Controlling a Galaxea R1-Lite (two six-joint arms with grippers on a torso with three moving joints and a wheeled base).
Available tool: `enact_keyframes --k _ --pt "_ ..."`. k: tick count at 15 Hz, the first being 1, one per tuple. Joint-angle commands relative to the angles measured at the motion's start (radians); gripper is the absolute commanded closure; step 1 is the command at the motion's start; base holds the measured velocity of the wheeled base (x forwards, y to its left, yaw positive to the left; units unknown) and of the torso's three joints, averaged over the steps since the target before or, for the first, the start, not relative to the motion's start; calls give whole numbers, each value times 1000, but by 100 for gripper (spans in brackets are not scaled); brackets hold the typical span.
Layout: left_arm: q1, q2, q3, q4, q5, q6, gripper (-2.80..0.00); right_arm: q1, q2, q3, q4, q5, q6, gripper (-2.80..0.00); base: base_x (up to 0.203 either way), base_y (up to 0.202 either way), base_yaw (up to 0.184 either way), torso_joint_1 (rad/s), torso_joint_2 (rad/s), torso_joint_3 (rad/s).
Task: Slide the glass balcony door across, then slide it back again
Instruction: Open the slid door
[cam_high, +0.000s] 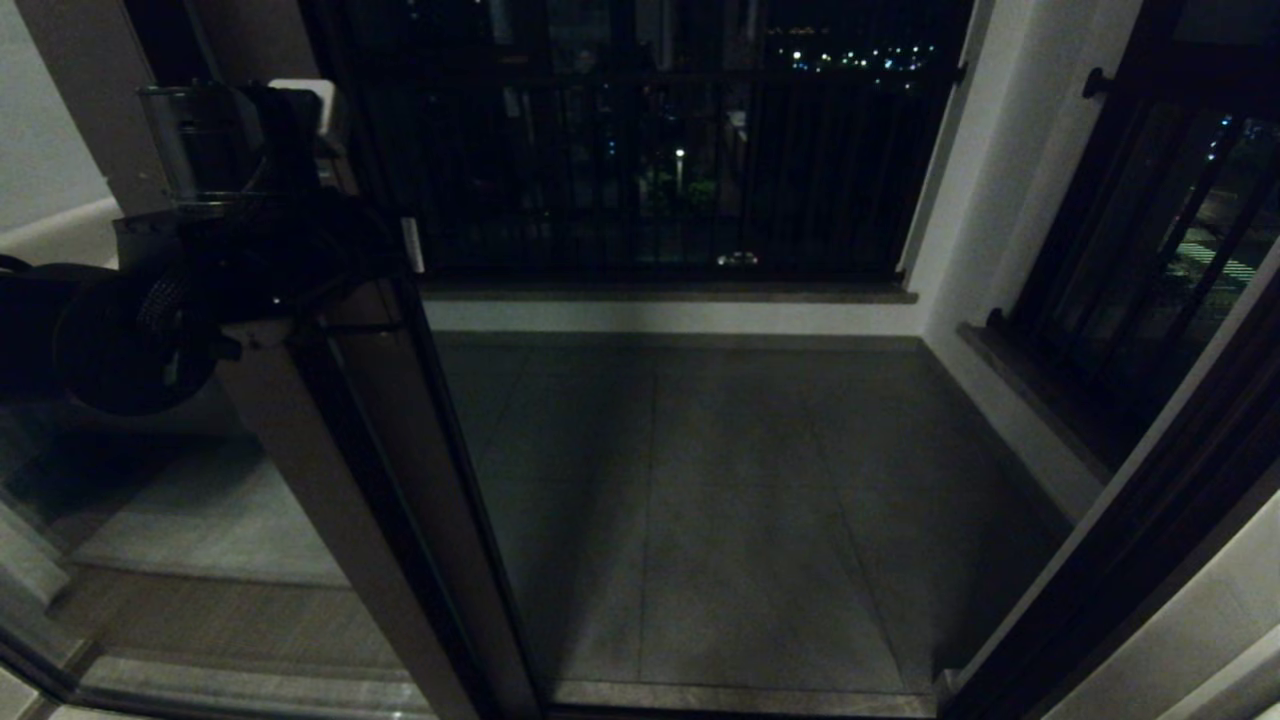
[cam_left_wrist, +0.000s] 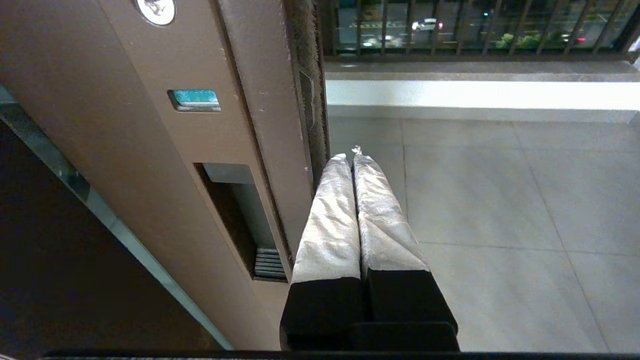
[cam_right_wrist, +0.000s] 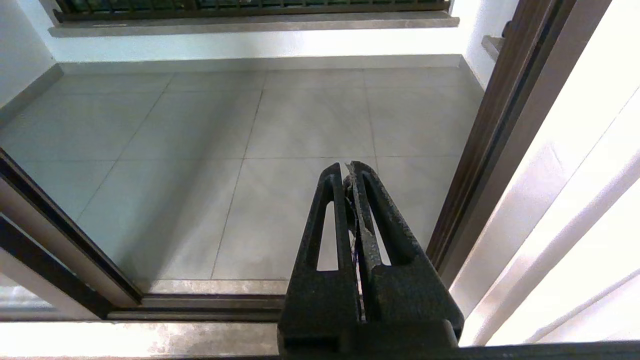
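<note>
My left gripper (cam_left_wrist: 350, 156) is pinched shut, holding nothing, pressed against the edge of the glass balcony door (cam_left_wrist: 150, 165) at my ten o'clock, because a closed wedge pushes better. My right gripper (cam_right_wrist: 348, 170), also closed, hangs idle at four o'clock.

Silver-wrapped fingers (cam_left_wrist: 330, 220) (seemingly tape), black bases

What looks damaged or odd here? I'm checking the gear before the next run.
The right gripper, parked over the grey balcony floor tiles, has frayed, peeling padding along the seam between its shut black fingers. The left gripper, shut beside the brown-framed glass balcony door, has crinkled silver wrapping. Nothing else stands out.
</note>
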Motion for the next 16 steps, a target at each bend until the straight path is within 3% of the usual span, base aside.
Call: enact_keyframes --k 1,16 --pt "6 0 1 -3 4 0 0 -1 1 0 0 0 0 0 0 0 0 0 0 0" --pt "26 -3 2 -3 0 0 0 0 1 -1 0 0 -1 0 0 0 0 0 0 0"
